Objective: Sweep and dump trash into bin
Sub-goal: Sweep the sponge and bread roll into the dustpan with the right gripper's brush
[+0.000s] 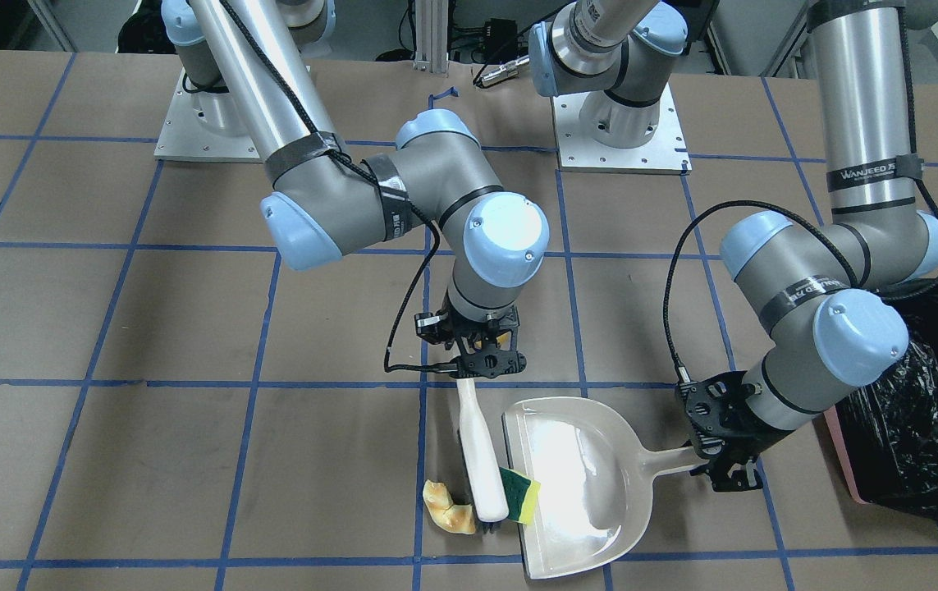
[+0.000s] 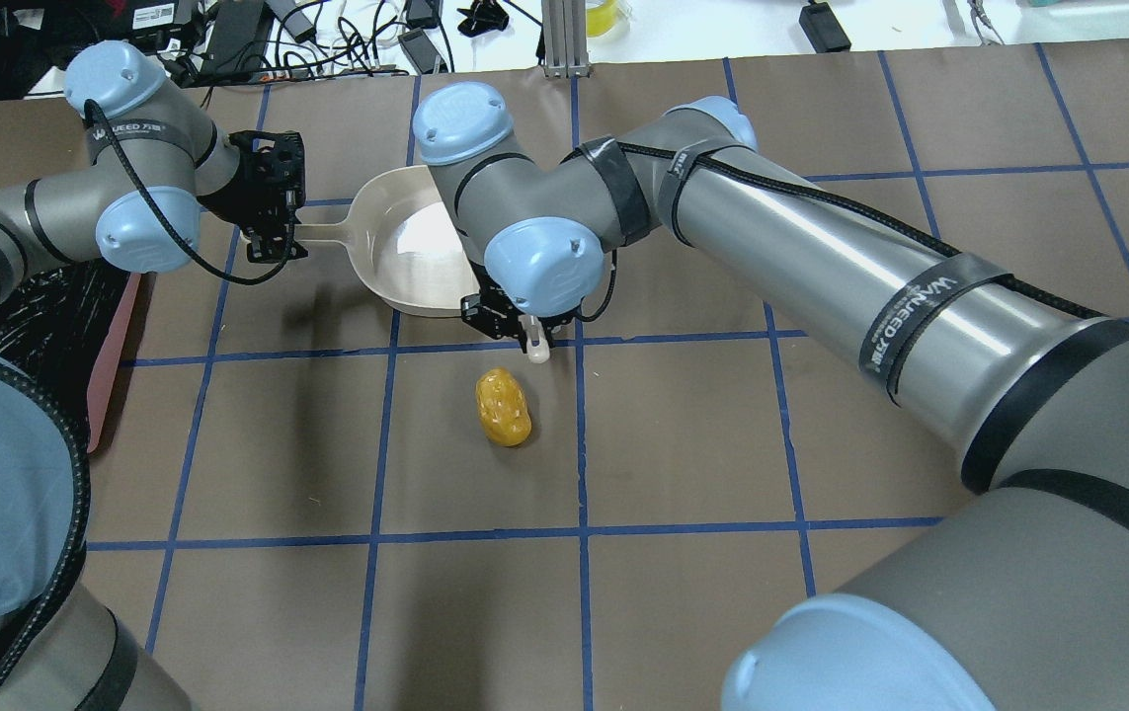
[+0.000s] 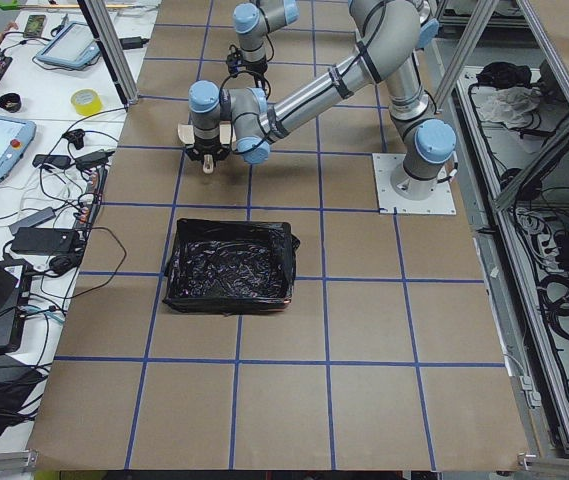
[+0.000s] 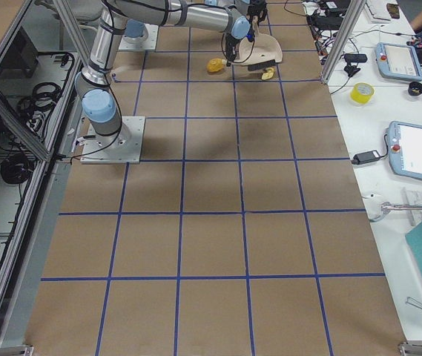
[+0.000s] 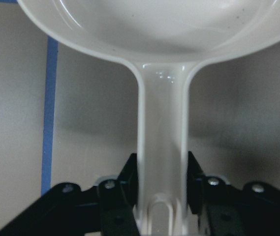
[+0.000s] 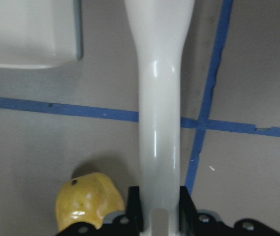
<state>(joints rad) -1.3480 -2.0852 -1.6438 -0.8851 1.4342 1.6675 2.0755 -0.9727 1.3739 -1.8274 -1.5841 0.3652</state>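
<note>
**Op:** L side status?
**Me:** L gripper point(image 1: 723, 464) clamped on the dustpan point(image 1: 583, 484) handle. Wrist cam shows my fingers point(image 5: 129, 177) pressed vs. both sides of it. Pan sits flat on table point(image 1: 148, 328), open lip facing the R arm's side, glare on its floor.

**Op:** R side?
**Me:** R gripper point(image 1: 481, 361) clenched on the end of the hand brush point(image 1: 481, 460) handle. Brush runs away from my base, alongside the pan lip, black bristles down at the table.

**Op:** Trash locs?
**Me:** 3 items.
- Sponge block point(image 1: 519, 494): yellow/green, tilted, leaning on the pan lip and touching the brush head.
- Croissant piece point(image 1: 450, 509): on table, opposite side of brush from pan, just beside the bristles.
- Potato lump point(image 2: 503, 407): on table on my base's side of the R gripper. R wrist cam has it just beside my fingers. It's apart from the other two, at the handle end of the brush, not the bristle end.

**Op:** Bin?
**Me:** Bin point(image 1: 920, 410), pink w/ crinkled black liner, on my L side beyond the L gripper. Near the pan handle end, not touching it.
</note>
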